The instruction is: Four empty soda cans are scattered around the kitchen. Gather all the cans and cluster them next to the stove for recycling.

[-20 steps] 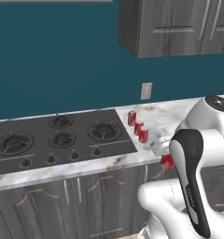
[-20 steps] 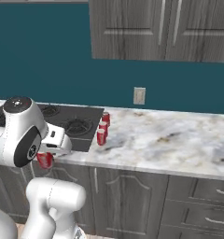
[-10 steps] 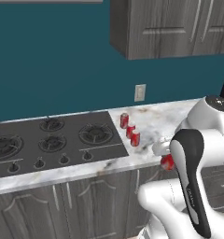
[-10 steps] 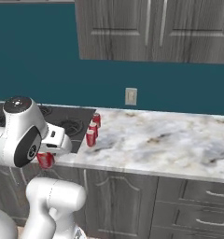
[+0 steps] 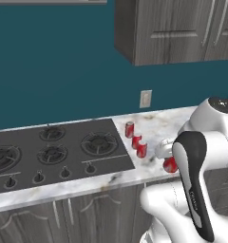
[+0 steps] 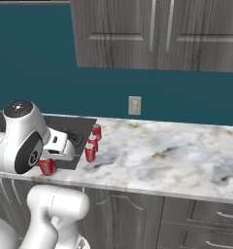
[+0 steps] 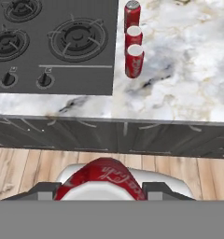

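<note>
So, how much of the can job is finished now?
Three cans already stand in a row on the counter beside the stove. The gripper holds the fourth can, not yet over the counter. Left: set it by the others.

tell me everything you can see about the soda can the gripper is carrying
The carried soda can is a red cylinder with pale script on its side, seen close up in the gripper, whose dark fingers flank it. It hangs in front of the counter edge, above the wooden floor, apart from the three cans standing by the stove.
</note>
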Motion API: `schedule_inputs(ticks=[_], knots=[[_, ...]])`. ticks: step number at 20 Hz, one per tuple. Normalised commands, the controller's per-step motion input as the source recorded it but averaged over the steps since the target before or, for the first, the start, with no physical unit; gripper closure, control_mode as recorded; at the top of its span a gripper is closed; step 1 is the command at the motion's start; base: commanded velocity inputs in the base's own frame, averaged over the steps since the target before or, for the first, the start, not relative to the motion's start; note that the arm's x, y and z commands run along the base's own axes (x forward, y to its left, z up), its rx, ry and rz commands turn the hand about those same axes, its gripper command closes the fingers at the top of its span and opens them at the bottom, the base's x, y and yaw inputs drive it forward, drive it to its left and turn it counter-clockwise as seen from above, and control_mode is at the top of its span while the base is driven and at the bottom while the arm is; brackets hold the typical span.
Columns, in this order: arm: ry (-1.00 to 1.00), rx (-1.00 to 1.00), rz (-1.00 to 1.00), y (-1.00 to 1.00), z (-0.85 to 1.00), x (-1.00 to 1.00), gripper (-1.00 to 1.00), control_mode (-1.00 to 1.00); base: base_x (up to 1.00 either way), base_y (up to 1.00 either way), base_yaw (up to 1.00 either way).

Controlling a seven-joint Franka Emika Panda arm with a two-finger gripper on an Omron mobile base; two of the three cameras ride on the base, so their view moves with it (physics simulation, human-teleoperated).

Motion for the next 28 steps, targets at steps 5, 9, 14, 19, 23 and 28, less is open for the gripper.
schedule_inputs(ticks=[5, 9, 14, 19, 23, 28], knots=[[0.0, 0.0, 0.0, 0.0, 0.0, 0.0, 1.0, 1.0, 0.04, -0.29, 0.0], [0.0, 0.0, 0.0, -0.07, 0.0, 0.0, 1.0, -1.0, 0.0, -0.23, 0.0], [-0.03, 0.0, 0.0, -0.22, 0.0, 0.02, 1.0, -1.0, 0.0, 0.0, 0.0], [-0.02, 0.0, 0.0, -0.03, 0.0, 0.21, 1.0, -1.0, 0.0, 0.0, 0.0], [0.0, 0.0, 0.0, 0.0, 0.0, 0.29, 1.0, -1.0, 0.0, 0.0, 0.0], [0.0, 0.0, 0.0, 0.0, -0.13, 0.2, 1.0, -1.0, 0.0, 0.0, 0.0]])
